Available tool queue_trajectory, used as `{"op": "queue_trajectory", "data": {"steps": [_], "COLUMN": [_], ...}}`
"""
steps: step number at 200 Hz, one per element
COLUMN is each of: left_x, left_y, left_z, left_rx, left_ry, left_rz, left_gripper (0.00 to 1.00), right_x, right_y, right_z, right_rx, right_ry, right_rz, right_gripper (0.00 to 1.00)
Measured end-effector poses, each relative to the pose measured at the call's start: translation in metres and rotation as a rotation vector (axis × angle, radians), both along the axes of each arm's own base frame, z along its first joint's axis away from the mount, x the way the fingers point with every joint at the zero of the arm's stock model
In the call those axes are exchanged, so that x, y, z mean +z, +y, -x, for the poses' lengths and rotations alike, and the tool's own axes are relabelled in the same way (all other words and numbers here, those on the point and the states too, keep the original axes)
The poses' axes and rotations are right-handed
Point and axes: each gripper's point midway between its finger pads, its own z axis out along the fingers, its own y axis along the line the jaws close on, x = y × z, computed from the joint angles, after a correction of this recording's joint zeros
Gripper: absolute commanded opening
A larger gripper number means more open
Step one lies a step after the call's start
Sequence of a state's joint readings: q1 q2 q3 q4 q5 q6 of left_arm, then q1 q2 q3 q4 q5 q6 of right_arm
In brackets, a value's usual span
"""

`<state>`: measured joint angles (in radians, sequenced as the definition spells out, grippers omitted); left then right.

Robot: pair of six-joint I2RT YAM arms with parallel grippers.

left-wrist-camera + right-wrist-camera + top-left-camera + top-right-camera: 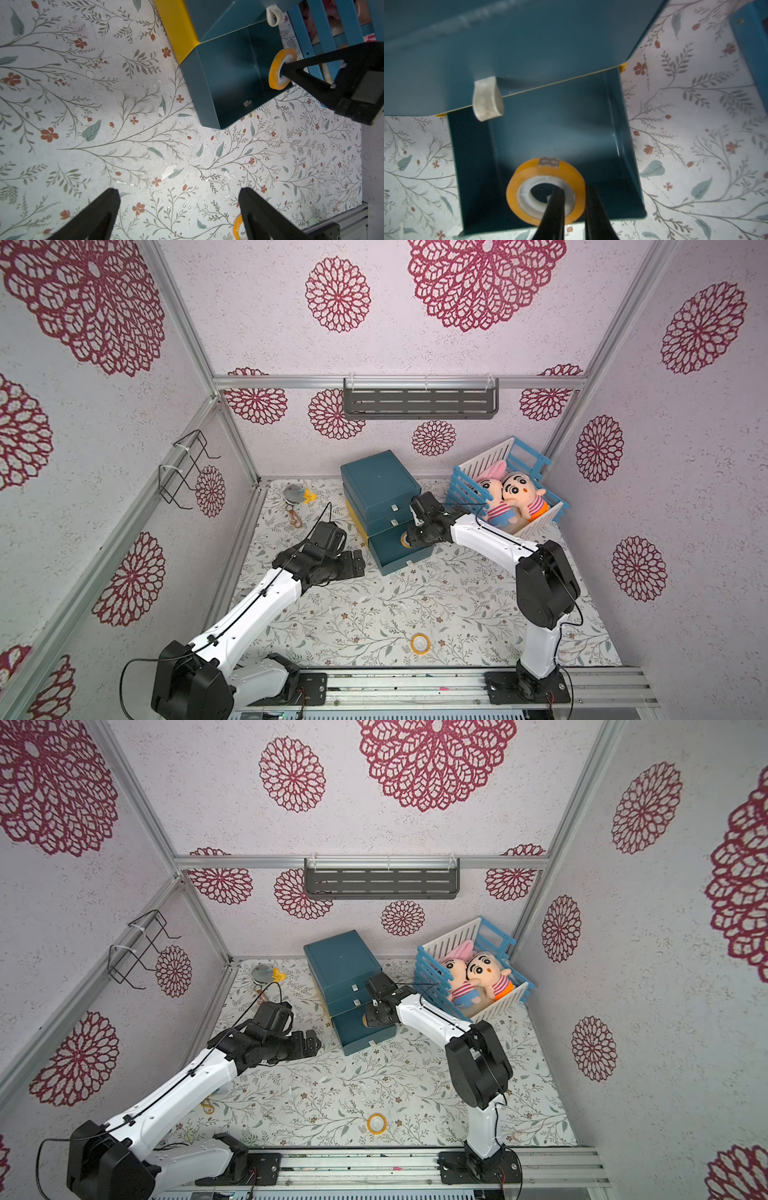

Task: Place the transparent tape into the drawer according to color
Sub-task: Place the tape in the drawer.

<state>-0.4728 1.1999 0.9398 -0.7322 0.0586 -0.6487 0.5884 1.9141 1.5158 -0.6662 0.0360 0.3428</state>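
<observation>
— One big flowery mat (415, 601) is spread under everything. What is set on it at the back?

— A blue chest (376, 483) is set there. Its bottom drawer (471, 166) is pulled out.

— How is the left gripper (178, 191) held?

— Its jaws are spread wide apart, and nothing is held between them. It is held high over the mat, just beside the drawer.

— And the right gripper (573, 190)?

— It is clamped on a yellow tape roll (546, 169). One finger is put through the white hole, and the other is pressed on the outside. The roll is held over the open drawer. Whether the drawer floor is touched cannot be told.

— Is more tape seen?

— One more yellow roll (420, 644) is laid flat on the mat, near the front rail (415, 686), well apart from the drawer.
</observation>
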Motion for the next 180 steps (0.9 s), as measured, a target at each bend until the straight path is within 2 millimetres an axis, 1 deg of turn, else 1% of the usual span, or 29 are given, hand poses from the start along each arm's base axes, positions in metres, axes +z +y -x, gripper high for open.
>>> {"op": "queue_trajectory", "data": {"steps": [18, 22, 33, 43, 53, 61, 81, 104, 126, 152, 167, 180], "left_x": [0.0, 0.0, -0.001, -0.001, -0.001, -0.001, -0.002, -0.007, -0.013, -0.021, -0.024, -0.027], "left_y": [0.001, 0.001, 0.0, -0.002, -0.004, -0.006, -0.01, -0.014, -0.02, -0.036, -0.047, -0.056], "left_z": [0.003, 0.004, 0.005, 0.006, 0.008, 0.009, 0.012, 0.016, 0.021, 0.029, 0.034, 0.038], "left_rx": [0.004, 0.003, 0.001, -0.006, -0.012, -0.019, -0.034, -0.051, -0.075, -0.133, -0.172, -0.198], "left_ry": [0.004, 0.004, 0.005, 0.006, 0.007, 0.008, 0.016, 0.031, 0.055, 0.091, 0.107, 0.117], "left_rz": [0.002, 0.002, 0.003, 0.004, 0.004, 0.004, -0.001, -0.01, -0.025, -0.05, -0.063, -0.071], "left_gripper": [0.97, 0.97, 0.97, 0.97, 0.97, 0.97, 0.97, 0.97, 0.97, 0.97, 0.97, 0.97], "right_x": [-0.01, -0.011, -0.013, -0.013, -0.012, -0.011, -0.01, -0.009, -0.007, 0.006, 0.021, 0.037], "right_y": [0.001, 0.001, 0.001, 0.001, 0.002, 0.003, 0.005, 0.006, 0.007, 0.002, -0.003, -0.008], "right_z": [0.001, 0.001, 0.001, 0.0, -0.001, -0.001, -0.002, -0.002, -0.001, 0.008, 0.016, 0.023], "right_rx": [0.004, 0.005, 0.005, 0.005, 0.006, 0.005, 0.014, 0.027, 0.03, 0.031, 0.027, 0.025], "right_ry": [0.021, 0.023, 0.026, 0.024, 0.02, 0.019, 0.013, 0.009, 0.002, -0.02, -0.043, -0.068], "right_rz": [0.008, 0.009, 0.01, 0.009, 0.006, 0.001, -0.004, -0.008, -0.02, -0.04, -0.062, -0.089], "right_gripper": [0.01, 0.05, 0.13, 0.24, 0.31, 0.39, 0.5, 0.54, 0.62, 0.71, 0.77, 0.85]}}
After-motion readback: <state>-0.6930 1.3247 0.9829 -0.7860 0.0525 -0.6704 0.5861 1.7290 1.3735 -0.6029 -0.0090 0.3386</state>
